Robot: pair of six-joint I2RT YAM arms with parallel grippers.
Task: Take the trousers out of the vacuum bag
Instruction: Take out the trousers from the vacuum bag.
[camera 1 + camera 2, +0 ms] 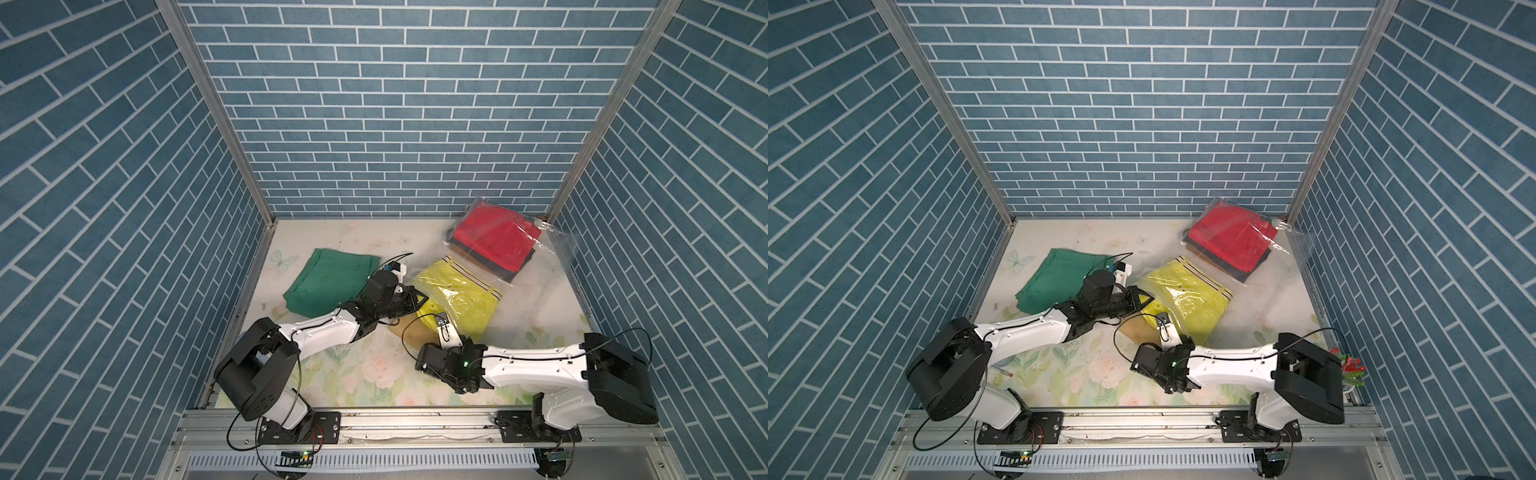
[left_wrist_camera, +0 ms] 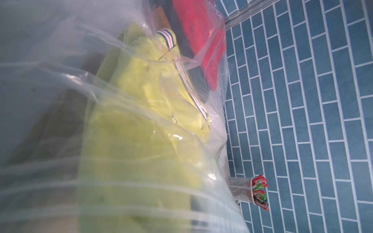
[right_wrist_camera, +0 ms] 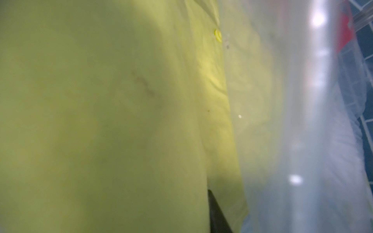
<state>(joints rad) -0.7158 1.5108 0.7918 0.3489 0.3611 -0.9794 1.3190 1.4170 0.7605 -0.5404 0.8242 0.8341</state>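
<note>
Right end effector (image 1: 434, 322), grip unclear, sits at the yellow trousers' (image 1: 461, 299) near edge; they stretch away from it inside the vacuum bag (image 1: 557, 249). Left end effector (image 1: 409, 296) clenched on bag film.

Bench (image 1: 374, 374) has a pale floral print cover, with pink roses and green leaves near the front and a light blue butterfly (image 1: 284, 260) at the far left corner. Blue brick-pattern walls (image 1: 395, 104) enclose three sides, joined by aluminium corner posts (image 1: 216, 112). Aluminium rail (image 1: 415, 424) runs along the front edge, white slotted cable duct (image 1: 415, 459) below it. White mesh pen holder (image 2: 241, 189) with red and green pens stands against the brick wall; it also shows in a top view (image 1: 1350, 368).
</note>
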